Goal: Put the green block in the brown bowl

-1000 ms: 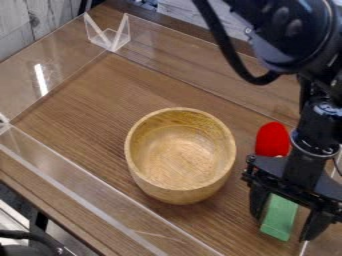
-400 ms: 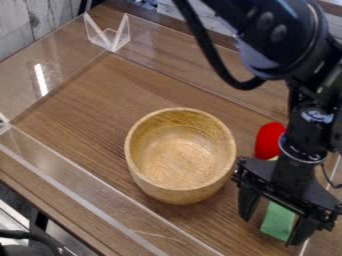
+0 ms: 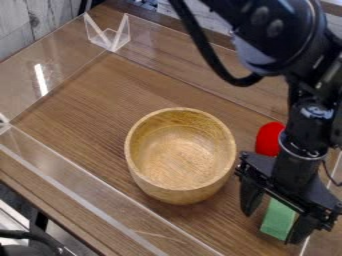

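The gripper (image 3: 285, 213) points straight down at the desk (image 3: 94, 105), its jaws spread wide on either side of the green block (image 3: 281, 218), which lies flat on the wood between them, not lifted. The block sits just beside the brown bowl (image 3: 181, 153), at about its four o'clock. A red strawberry toy (image 3: 270, 138) rests at the bowl's three o'clock, behind the arm.

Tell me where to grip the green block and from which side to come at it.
Grip the green block across its narrow width, on the two long edges near mid-length, coming straight down from above. It lies flat on the table, so only the top is free. The open gripper already straddles it.
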`<state>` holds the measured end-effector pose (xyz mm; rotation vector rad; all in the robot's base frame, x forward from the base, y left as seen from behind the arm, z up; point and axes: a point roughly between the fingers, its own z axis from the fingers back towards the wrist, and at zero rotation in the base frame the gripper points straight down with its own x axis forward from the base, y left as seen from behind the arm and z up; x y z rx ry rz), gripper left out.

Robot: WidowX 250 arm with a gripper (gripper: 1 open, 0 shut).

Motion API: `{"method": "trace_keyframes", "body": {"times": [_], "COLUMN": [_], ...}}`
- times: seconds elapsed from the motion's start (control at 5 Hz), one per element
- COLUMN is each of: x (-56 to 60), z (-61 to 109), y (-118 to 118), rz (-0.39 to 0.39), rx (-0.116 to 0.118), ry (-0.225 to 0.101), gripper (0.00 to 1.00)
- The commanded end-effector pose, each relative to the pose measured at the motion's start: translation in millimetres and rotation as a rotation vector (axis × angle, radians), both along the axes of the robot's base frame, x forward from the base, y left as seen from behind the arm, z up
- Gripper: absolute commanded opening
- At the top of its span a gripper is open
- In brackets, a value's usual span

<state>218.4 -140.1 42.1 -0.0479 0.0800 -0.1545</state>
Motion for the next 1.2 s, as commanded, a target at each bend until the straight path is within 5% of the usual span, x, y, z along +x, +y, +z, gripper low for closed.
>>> {"method": "trace_keyframes", "body": {"times": [0.0, 0.8, 1.0], "x": [14.3, 18.8, 21.1], "z": [8.7, -6.8, -7.0], "y": [-7, -15, -12], "rz": [0.039, 0.149, 0.102], "rx": [-0.034, -0.016, -0.017], "ry": [-0.061, -0.07, -0.071], "gripper": [1.0, 1.0, 0.0]}}
